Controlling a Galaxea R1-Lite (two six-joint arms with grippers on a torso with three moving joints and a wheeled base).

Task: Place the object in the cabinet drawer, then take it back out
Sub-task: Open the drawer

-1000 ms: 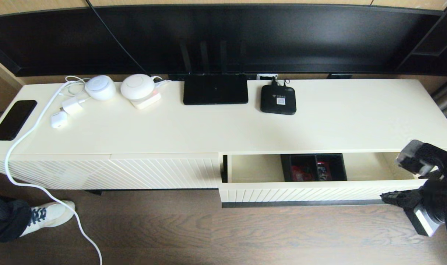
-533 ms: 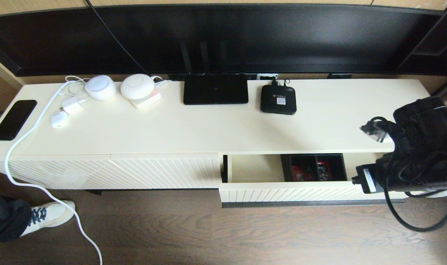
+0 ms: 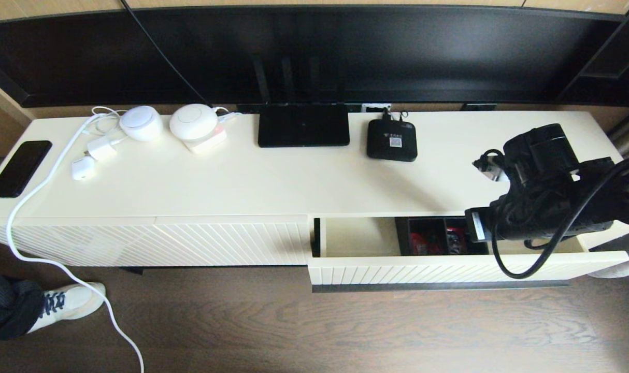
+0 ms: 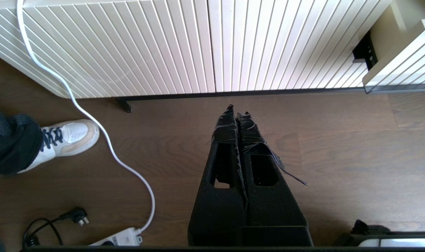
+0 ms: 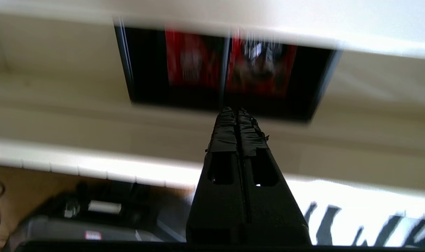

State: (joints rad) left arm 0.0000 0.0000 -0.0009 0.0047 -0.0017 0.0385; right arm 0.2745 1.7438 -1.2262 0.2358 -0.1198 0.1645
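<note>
Where head view hides them, right gripper (image 5: 237,111) jaws together.

I log: organizer box (image 3: 436,235) in open drawer (image 3: 439,269), right of closed panel (image 3: 190,241); on the cabinet top (image 3: 294,181), router (image 3: 303,125) left of set-top box (image 3: 391,140).

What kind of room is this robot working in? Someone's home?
Most likely a living room, or a mock-up of one. A long low cream cabinet sits under a wide dark screen, with a router, a set-top box and phone chargers on top, over wood flooring.
</note>
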